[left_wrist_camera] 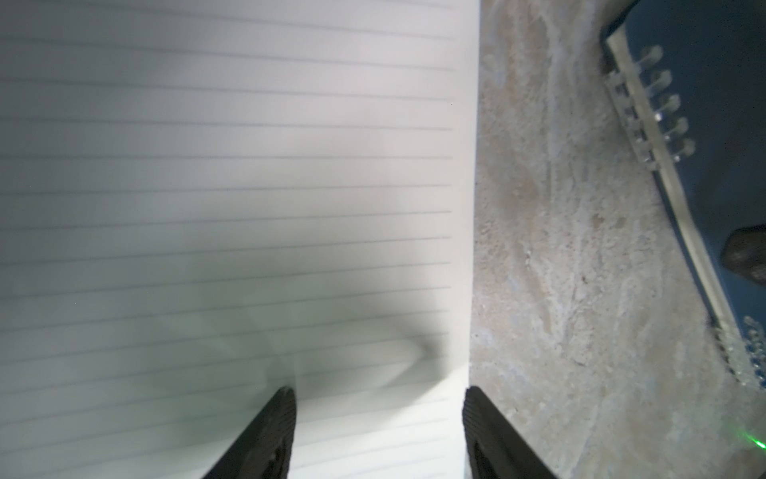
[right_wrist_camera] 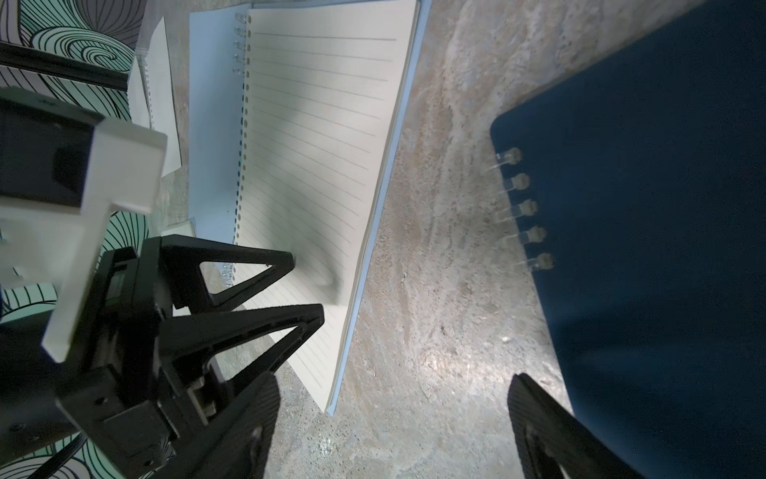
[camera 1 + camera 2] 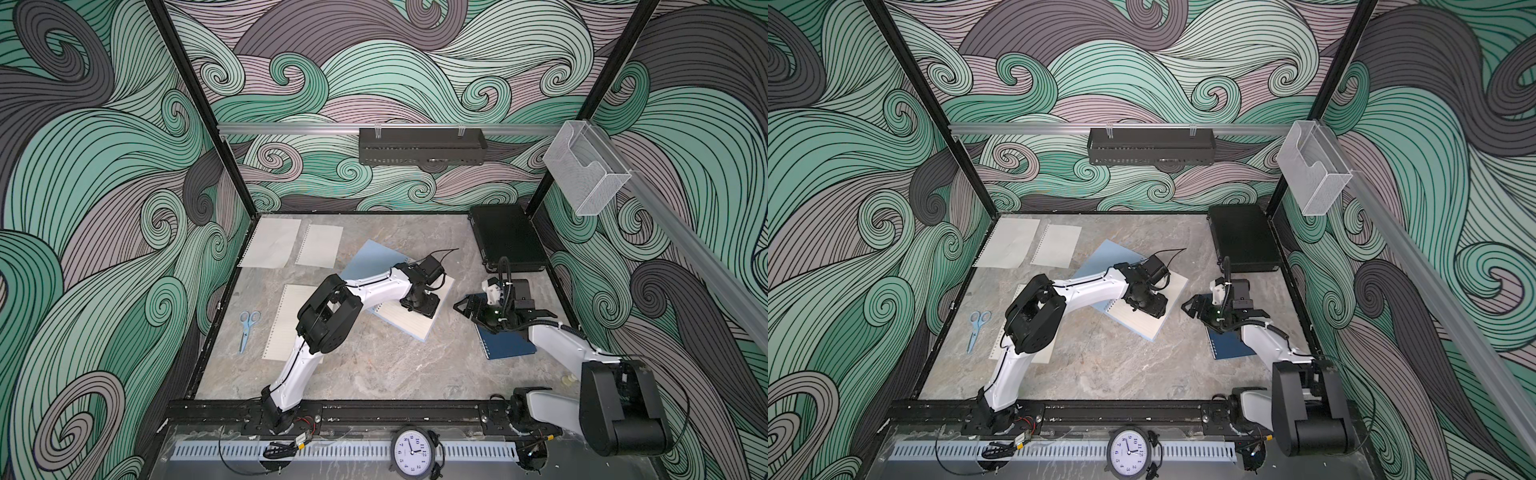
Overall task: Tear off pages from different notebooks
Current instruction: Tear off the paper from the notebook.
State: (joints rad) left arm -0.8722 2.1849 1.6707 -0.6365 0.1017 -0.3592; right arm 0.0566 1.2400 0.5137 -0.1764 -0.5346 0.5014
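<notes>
A cream lined notebook [image 3: 415, 328] [image 2: 315, 137] lies at mid-table, a light blue cover [image 3: 372, 257] spread beside its wire spine. My left gripper [image 3: 420, 311] [image 1: 377, 398] points straight down over its lined page, open, one finger over the page and the other at the page's edge. A dark navy notebook [image 3: 509, 345] [image 2: 646, 232] lies closed to the right. My right gripper [image 3: 462, 311] [image 2: 393, 390] hangs open over bare table between the two notebooks. Two loose pages [image 3: 270, 243] [image 3: 319, 245] lie at the back left. A third page [image 3: 286, 320] lies partly under my left arm.
Blue-handled scissors [image 3: 248, 330] lie by the left edge of the marble table [image 3: 395, 374]. A flat black case [image 3: 509, 237] fills the back right corner. A black shelf [image 3: 422, 145] and a white mesh bin [image 3: 582, 174] hang on the wall rails.
</notes>
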